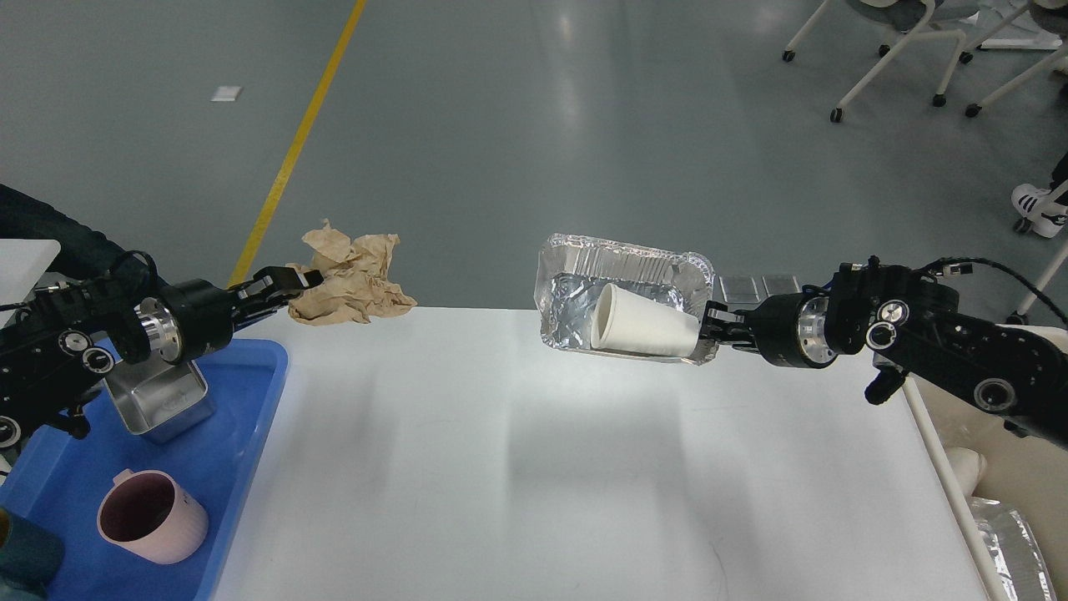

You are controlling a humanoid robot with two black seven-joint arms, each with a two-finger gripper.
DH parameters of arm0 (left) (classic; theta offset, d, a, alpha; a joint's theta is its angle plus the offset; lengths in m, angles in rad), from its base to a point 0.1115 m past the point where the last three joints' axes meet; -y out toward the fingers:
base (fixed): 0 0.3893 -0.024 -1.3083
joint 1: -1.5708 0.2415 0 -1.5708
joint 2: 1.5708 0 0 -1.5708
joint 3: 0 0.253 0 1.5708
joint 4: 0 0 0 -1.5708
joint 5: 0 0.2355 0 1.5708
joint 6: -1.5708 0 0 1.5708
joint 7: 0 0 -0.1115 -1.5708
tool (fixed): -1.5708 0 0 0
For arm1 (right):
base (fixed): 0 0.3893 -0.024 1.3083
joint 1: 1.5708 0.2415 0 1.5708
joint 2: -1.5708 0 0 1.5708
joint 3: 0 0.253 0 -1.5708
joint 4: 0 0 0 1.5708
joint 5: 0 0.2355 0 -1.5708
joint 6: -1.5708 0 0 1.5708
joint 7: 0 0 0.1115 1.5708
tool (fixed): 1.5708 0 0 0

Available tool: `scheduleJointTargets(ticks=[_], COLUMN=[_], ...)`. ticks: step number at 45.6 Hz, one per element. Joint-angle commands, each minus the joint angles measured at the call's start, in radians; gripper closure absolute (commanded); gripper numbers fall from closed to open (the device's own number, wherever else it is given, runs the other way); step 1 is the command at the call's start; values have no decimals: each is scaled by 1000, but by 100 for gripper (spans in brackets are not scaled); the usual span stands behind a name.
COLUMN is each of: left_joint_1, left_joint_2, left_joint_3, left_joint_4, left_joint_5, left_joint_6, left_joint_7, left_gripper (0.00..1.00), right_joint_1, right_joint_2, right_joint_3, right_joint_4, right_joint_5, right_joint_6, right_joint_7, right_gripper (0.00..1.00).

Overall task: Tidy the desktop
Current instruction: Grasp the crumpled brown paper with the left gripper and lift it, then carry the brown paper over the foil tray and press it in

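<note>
The white desktop (584,467) fills the lower middle of the head view. My left gripper (288,288) is shut on a crumpled brown paper (350,280) and holds it in the air above the desktop's far left corner. My right gripper (707,327) is shut on the rim of a foil tray (584,275), held tilted above the far edge of the desktop. A white paper cup (642,321) lies on its side inside the foil tray.
A blue plastic tray (242,434) at the left holds a steel square container (158,401) and a pink mug (150,517). A cream bin (1010,467) with foil and white trash stands past the right edge. Chairs stand far right.
</note>
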Motion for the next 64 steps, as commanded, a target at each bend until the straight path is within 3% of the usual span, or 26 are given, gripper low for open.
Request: scheduleJointTargets(ticks=[1, 16, 27, 35, 39, 48, 64], left_joint_1=[-86, -314, -373, -374, -394, -392, -386], left_joint_2=[64, 63, -9, -173, -319, -554, -724], left_joint_3=[-13, -6, 11, 62, 151, 180, 241], left_joint_4=[-107, -132, -115, -78, 22, 204, 324], left_joint_5=[-2, -14, -10, 13, 61, 76, 76], left_joint_6=[-21, -88, -96, -84, -62, -33, 41], left_joint_7=[2, 18, 39, 84, 87, 85, 81], left_gripper=[100, 99, 98, 97, 97, 96, 93], right_joint_1=[0, -3, -6, -6, -6, -6, -6], right_joint_2=[0, -9, -17, -17, -15, -17, -25], right_joint_3=[-2, -3, -3, -3, -2, -2, -2], right_joint_4=[4, 21, 28, 33, 36, 42, 56], right_joint_5=[-5, -5, -5, -5, -5, -5, -5], right_joint_6=[-1, -1, -1, -1, -1, -1, -1], right_joint_7=[1, 1, 0, 1, 1, 1, 1], right_gripper=[100, 100, 100, 100, 100, 100, 100])
